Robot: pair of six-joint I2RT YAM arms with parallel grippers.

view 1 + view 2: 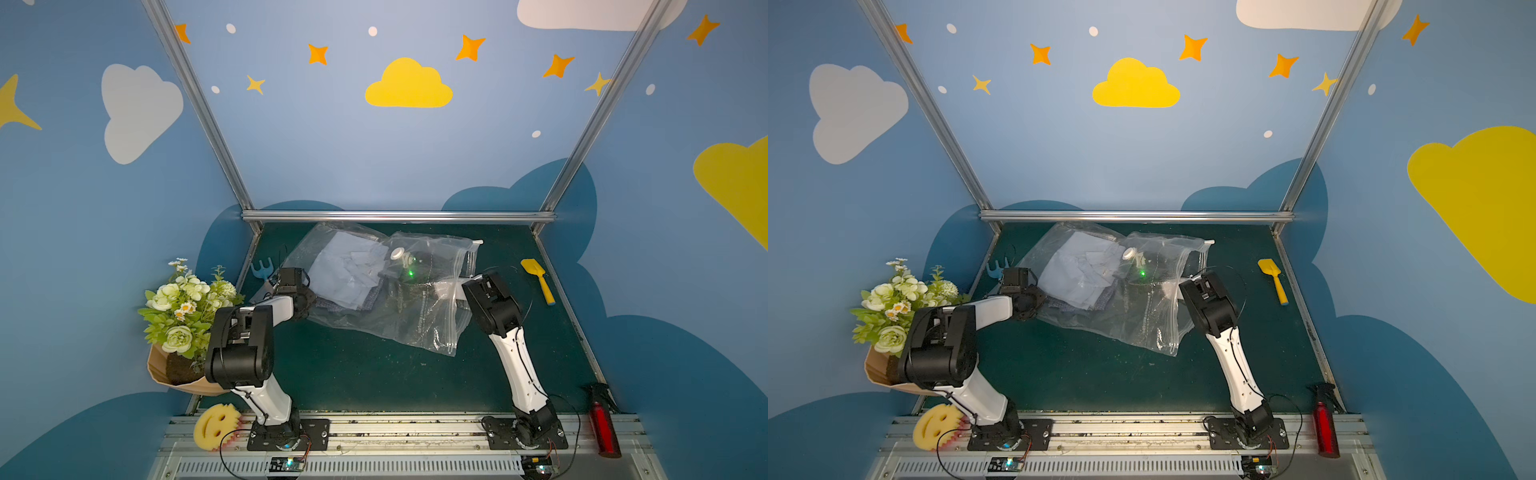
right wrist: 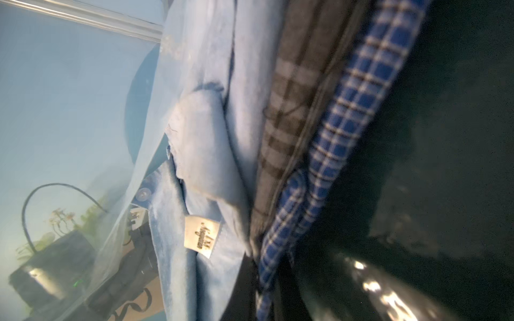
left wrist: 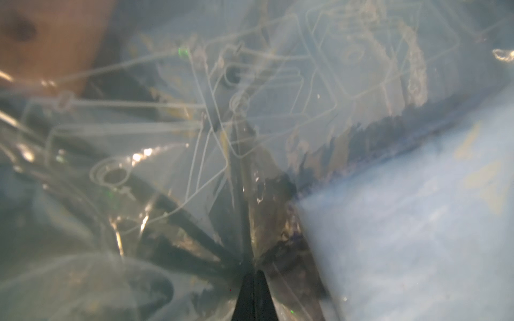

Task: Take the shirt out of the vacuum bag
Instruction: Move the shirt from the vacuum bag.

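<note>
Noting left gripper [image 3: 254,278] pinching the slippery, flimsy vacuum bag [image 1: 415,326]; right gripper [image 1: 390,276] pressed together inside it; soft, light shirt [image 2: 205,155] is best grasped at collar.

A pale blue shirt [image 2: 205,133] lies crumpled and folded, showing 1 button [image 2: 143,193] and a white label [image 2: 201,236] with dark lettering. Against it lie 2 checked cloths: a brown and grey cloth [image 2: 294,91], then a blue and white cloth [image 2: 358,91], with dark ground beyond. On the shirt's other side, through the hazy film of the bag [image 2: 111,236], show a blue wall [image 2: 55,97], a metal bar [image 2: 83,16], a looped black cable [image 2: 57,184] and blurred flowers [image 2: 59,219].
</note>
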